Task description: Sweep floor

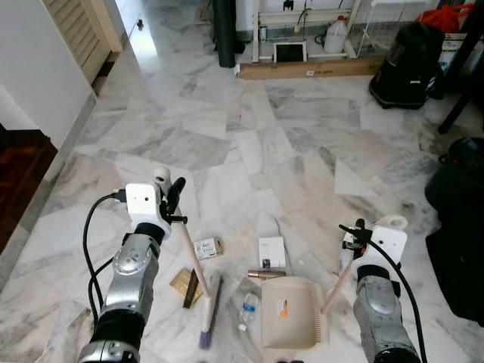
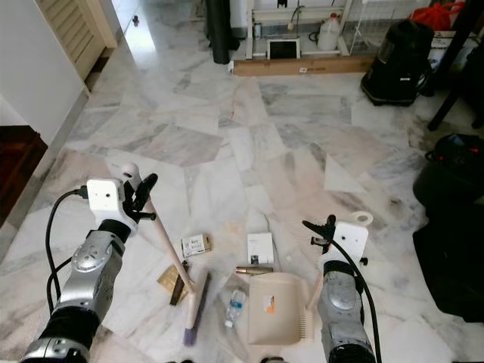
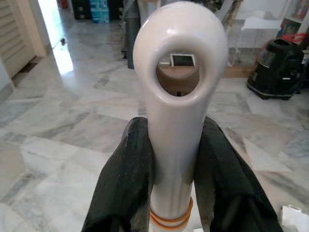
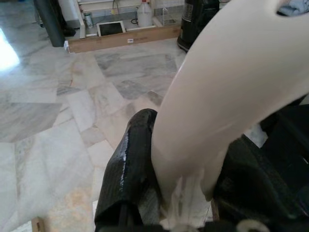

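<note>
Wide open marble floor (image 1: 249, 144) ahead, plenty of room to pass. Close in it's crowded: broom (image 1: 198, 283) on the left, dustpan (image 1: 291, 314) on the right, and between them a small box (image 1: 207, 247), white card (image 1: 271, 251), brown tube (image 1: 266, 274) and plastic bottle (image 1: 248, 308), with a gold packet left of the broom. Black bin (image 1: 457, 227) blocks the right side, black vacuum (image 1: 408, 64) far right.

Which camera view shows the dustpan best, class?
The left eye view: the whole dustpan lies flat on the floor, handle held in the right gripper. The right eye view shows much the same; the right wrist view shows its handle between the jaws.
</note>
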You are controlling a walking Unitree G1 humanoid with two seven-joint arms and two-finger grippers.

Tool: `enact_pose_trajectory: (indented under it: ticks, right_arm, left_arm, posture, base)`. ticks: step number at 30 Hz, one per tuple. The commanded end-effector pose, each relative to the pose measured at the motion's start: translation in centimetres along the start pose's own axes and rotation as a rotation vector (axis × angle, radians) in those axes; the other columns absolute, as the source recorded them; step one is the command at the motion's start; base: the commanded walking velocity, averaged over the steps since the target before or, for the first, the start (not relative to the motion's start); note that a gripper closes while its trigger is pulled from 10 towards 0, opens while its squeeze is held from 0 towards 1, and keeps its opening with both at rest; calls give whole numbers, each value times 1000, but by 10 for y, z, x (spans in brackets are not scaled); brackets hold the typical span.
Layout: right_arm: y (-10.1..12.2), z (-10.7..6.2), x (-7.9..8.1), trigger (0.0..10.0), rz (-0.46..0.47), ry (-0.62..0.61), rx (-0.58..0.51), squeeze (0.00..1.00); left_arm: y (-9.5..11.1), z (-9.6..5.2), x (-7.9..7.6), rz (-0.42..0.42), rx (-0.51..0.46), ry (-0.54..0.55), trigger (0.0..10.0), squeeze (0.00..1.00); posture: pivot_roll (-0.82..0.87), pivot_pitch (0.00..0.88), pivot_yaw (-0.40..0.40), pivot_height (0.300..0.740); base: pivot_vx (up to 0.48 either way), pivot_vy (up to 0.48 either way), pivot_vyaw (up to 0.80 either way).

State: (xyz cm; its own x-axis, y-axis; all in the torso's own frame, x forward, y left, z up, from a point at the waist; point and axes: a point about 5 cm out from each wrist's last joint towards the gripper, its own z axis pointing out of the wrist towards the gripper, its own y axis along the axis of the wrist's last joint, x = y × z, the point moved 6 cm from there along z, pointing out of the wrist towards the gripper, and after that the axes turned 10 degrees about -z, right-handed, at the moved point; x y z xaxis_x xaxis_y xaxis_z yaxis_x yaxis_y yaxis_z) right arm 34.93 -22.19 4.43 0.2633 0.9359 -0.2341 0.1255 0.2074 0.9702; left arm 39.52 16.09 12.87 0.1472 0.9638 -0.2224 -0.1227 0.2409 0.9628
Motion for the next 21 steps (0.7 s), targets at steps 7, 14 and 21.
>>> enact_pose_trajectory:
  ticks: [7, 14, 21]
  right_arm:
    - [-1, -2, 3, 10000, 3, 21, -2, 0]
    - [4, 3, 1, 10000, 5, 13, -11, 0]
    - [9, 8, 3, 10000, 21, 12, -11, 0]
  left_arm:
    - [-8, 9, -9, -69, 21, -33, 10000, 0]
    - [-11, 16, -7, -171, 53, -39, 10000, 0]
    - [22, 32, 6, -481, -48, 22, 10000, 0]
  posture:
    - [-89, 147, 44, 740]
    - [-89, 155, 42, 740]
    - [-76, 157, 44, 740]
  base:
    - [0, 0, 0]
    - [0, 0, 0]
    - [0, 0, 0]
